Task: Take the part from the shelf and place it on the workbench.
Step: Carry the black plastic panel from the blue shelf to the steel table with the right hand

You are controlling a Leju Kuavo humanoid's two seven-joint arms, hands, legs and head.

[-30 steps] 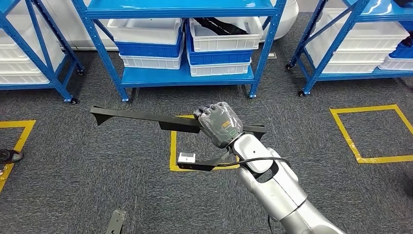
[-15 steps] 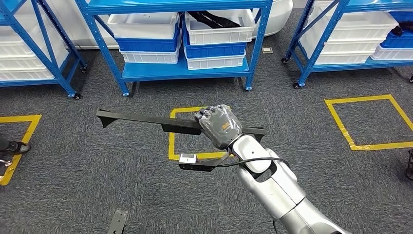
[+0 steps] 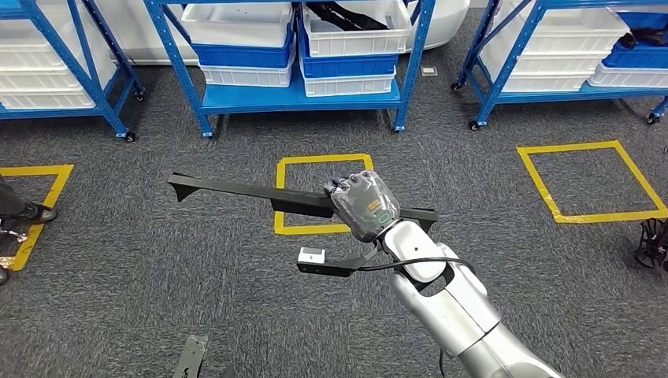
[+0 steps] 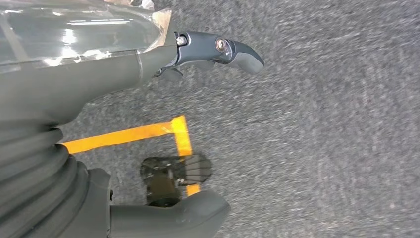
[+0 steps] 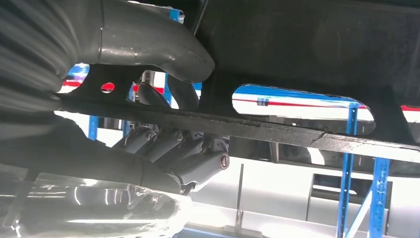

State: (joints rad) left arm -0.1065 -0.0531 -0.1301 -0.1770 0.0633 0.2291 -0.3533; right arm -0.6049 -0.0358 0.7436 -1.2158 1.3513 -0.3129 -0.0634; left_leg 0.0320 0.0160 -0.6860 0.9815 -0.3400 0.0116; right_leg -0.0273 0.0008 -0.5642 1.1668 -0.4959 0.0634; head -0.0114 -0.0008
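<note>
My right hand (image 3: pixel 366 205) grips a long black part (image 3: pixel 228 189) near its right end and holds it level above the grey carpet. The part's thin bar reaches far to the left, and a lower arm with a white label (image 3: pixel 312 255) hangs under the hand. In the right wrist view the fingers (image 5: pixel 173 144) are curled around the part's black bar (image 5: pixel 297 134), with the thumb on its other side. My left hand (image 4: pixel 74 84) hangs over the carpet with thumb (image 4: pixel 168 215) and fingers (image 4: pixel 233 49) apart, holding nothing.
A blue shelf rack (image 3: pixel 299 94) with white and blue bins stands ahead, with more racks to the left (image 3: pixel 47 87) and right (image 3: pixel 551 79). Yellow taped squares (image 3: pixel 319 161) (image 3: pixel 591 181) mark the carpet. A person's shoe (image 3: pixel 35 213) is at the left edge, a dark object (image 3: pixel 654 240) at the right.
The whole picture has shifted: the racks and yellow squares sit higher and farther off, so the camera has moved back. The right hand keeps the same grip on the part.
</note>
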